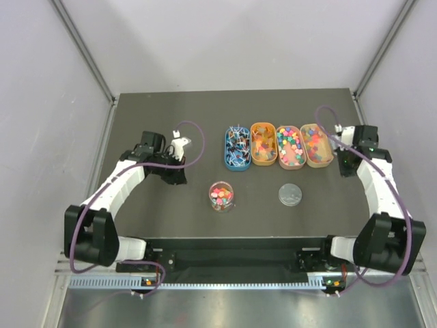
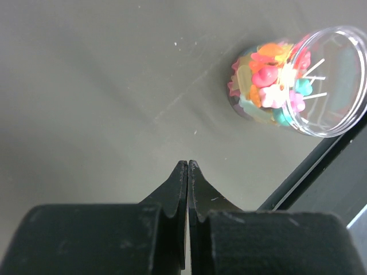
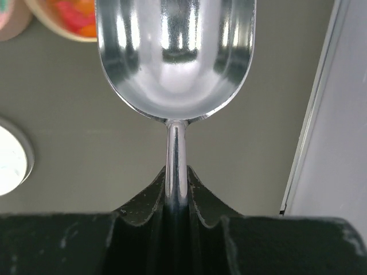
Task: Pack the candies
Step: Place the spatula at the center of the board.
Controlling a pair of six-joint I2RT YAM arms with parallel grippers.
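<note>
Steel, polished and bright, fills my right wrist view: a metal scoop point(image 3: 176, 57) with its bowl pointing away from the camera and its thin handle running back into the right gripper point(image 3: 176, 179). The jaws are pinched tight on that handle. The bowl shows me only bare, mirror-like metal. It hangs over the dark grey table point(image 3: 86, 143), off the right end of the tray row. The rim of a pale orange oval tray point(image 3: 57, 26) sits at the upper left of that view, and a round pale lid point(image 3: 8, 163) shows at the left edge.

From overhead I see the candies point(image 1: 291, 147) in two places. Most lie in four oval plastic trays set side by side across the middle of the table: a blue oval tray point(image 1: 227, 152) at the left end and an orange, a pink and a pale orange one to its right. The rest are in a clear round jar point(image 1: 221, 196) standing nearer the arms, in front of the blue tray and apart from it, with the lid lying flat to its right.

The left gripper point(image 2: 187, 172) has its jaws pressed fully together with nothing between them. It sits low over bare table, and the jar lies ahead and to its right, apart from it. There the sweets show pink, orange, yellow and teal, some on thin white sticks.
</note>
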